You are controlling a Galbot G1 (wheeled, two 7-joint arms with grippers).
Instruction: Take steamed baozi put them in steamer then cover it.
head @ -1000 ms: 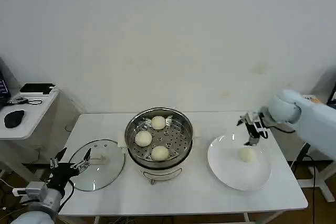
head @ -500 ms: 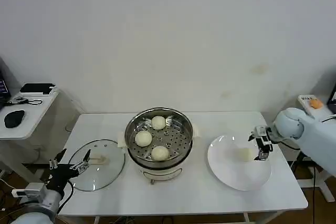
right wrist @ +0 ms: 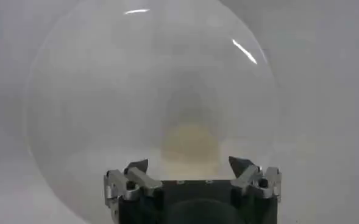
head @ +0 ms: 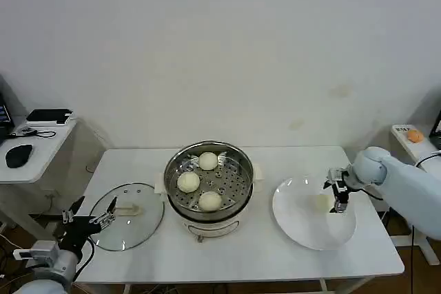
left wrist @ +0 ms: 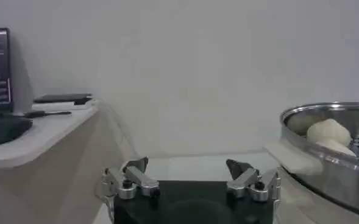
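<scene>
Three steamed baozi point(head: 199, 182) in steamer point(head: 208, 153); fourth bun point(head: 319, 202) on plate point(head: 303, 232), right pincer point(head: 337, 196) wide around it, ungrasped; cover point(head: 127, 225) on counter point(head: 275, 256) by wide left pincer point(head: 88, 217); covering pending.

Plain white wall point(head: 220, 46), white table point(head: 262, 246), side desk point(head: 38, 146).

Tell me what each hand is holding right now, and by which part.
Nothing is held. The right hand is open just over the last bun on the plate, fingers not closed on it. The left hand is open beside the lid.
</scene>
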